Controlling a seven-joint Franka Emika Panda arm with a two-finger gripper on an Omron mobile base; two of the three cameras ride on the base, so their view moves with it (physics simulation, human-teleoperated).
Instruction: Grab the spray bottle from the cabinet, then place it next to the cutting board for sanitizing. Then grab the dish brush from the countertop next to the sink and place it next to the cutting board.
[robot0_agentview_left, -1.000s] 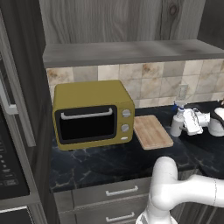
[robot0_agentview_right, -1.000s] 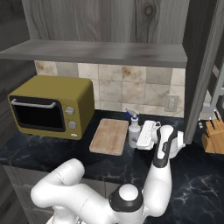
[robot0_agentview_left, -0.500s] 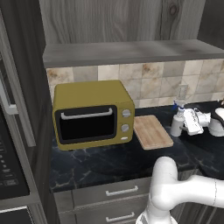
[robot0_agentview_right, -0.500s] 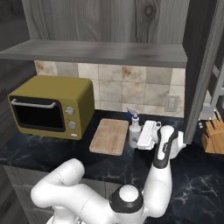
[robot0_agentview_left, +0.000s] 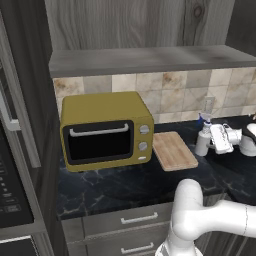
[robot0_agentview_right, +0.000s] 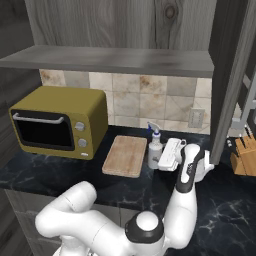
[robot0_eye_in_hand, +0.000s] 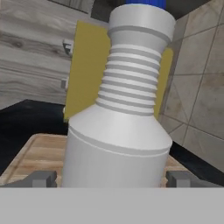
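Off-white plastic, the spray bottle (robot0_agentview_right: 154, 152) is standing upright on the countertop (robot0_agentview_left: 125, 187) just beside the cutting board (robot0_agentview_right: 125, 155), between the gripper (robot0_eye_in_hand: 107, 178)'s wide-spread fingertips, so a crooked retreat is risking toppling it.

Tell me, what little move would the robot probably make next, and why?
Probably pull the gripper straight back from the spray bottle. The bottle stands upright on the countertop right beside the cutting board, and the fingers sit spread wide on either side of it, so it looks released. Backing away without knocking it frees the arm for the dish brush.
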